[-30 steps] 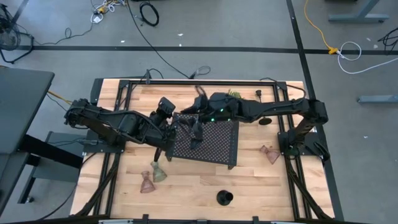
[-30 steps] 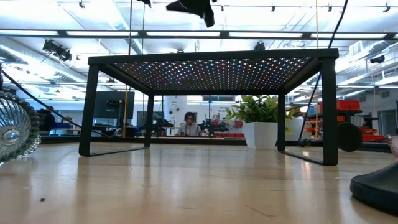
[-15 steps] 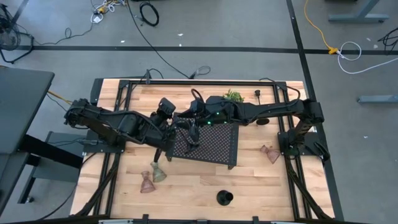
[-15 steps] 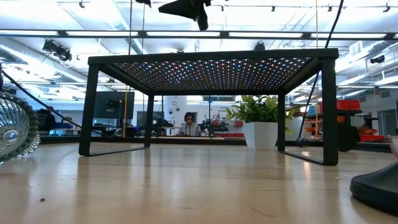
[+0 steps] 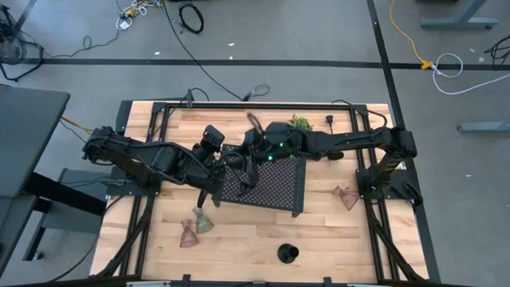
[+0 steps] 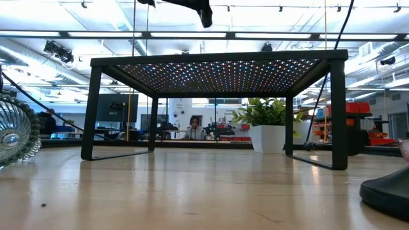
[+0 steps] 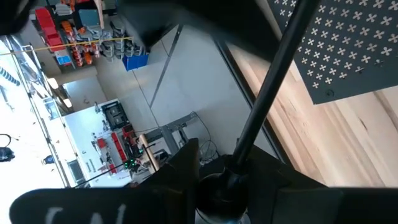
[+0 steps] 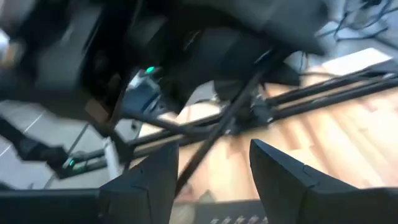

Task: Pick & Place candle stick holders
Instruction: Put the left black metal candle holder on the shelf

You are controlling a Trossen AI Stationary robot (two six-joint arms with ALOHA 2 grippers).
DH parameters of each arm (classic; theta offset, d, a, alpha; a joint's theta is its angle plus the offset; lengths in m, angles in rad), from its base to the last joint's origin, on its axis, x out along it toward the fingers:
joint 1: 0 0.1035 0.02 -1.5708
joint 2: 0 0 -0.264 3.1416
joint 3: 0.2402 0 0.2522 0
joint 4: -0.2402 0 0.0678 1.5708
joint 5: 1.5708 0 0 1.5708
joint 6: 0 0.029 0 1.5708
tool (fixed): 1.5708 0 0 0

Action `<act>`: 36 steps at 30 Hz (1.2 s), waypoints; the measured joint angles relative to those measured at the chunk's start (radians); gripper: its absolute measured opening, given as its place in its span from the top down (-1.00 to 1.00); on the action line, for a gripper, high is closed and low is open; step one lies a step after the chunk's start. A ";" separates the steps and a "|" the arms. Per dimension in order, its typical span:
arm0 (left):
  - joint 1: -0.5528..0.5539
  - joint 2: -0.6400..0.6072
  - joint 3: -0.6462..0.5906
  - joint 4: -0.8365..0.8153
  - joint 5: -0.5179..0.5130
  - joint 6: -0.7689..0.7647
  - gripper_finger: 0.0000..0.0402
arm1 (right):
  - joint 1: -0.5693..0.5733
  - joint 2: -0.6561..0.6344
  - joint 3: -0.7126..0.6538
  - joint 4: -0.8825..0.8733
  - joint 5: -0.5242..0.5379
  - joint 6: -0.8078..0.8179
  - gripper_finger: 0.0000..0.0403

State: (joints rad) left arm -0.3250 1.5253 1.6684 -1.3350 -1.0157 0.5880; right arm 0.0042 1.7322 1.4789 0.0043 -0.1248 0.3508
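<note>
So both arms are bunched up over the left half of the big black perforated tray (image 5: 267, 182) that stands on thin legs on the wooden worktop (image 5: 319, 231).

The left end effector (image 5: 225, 161) sits at the tray's left edge, and the left wrist view shows it clenched around the thin black stem of a black candle stick holder (image 7: 264, 106), with the stem running up past the tray's corner. The right end effector (image 5: 253, 153) reaches in from the right, just beside the left one; its two dark fingers (image 8: 280, 177) are spread apart with the thin black stem between them.

The rest of the holders are scattered on the wood:
- a greenish flared glass holder (image 5: 202, 220) and a pinkish flared glass holder (image 5: 187, 235), touching or nearly so, near the front left of the tray
- a short black cup holder (image 5: 288, 254) near the front edge
- a brownish flared glass holder (image 5: 346, 197) off to the right of the tray
- another black holder with a round base (image 5: 339, 155) under the right arm

A green leafy plant in a white pot (image 6: 267, 125) stands behind the tray.
</note>
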 joint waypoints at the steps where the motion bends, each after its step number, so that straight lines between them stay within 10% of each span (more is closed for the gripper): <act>1: 0.002 0.000 0.000 0.001 0.002 0.000 0.54 | 0.005 0.000 0.000 0.004 -0.003 0.000 0.02; 14: 0.015 0.000 0.000 0.005 0.018 -0.006 0.54 | 0.026 -0.002 0.000 0.023 0.053 -0.027 0.06; 27: 0.013 0.000 -0.002 0.012 0.028 0.007 0.54 | 0.029 0.005 0.000 0.022 0.031 -0.074 0.93; 36: 0.015 0.000 0.000 0.039 0.020 -0.014 0.57 | 0.029 0.024 -0.001 0.030 -0.037 -0.048 0.95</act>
State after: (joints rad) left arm -0.3103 1.5253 1.6680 -1.2960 -0.9957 0.5742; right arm 0.0333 1.7561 1.4780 0.0341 -0.1617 0.3027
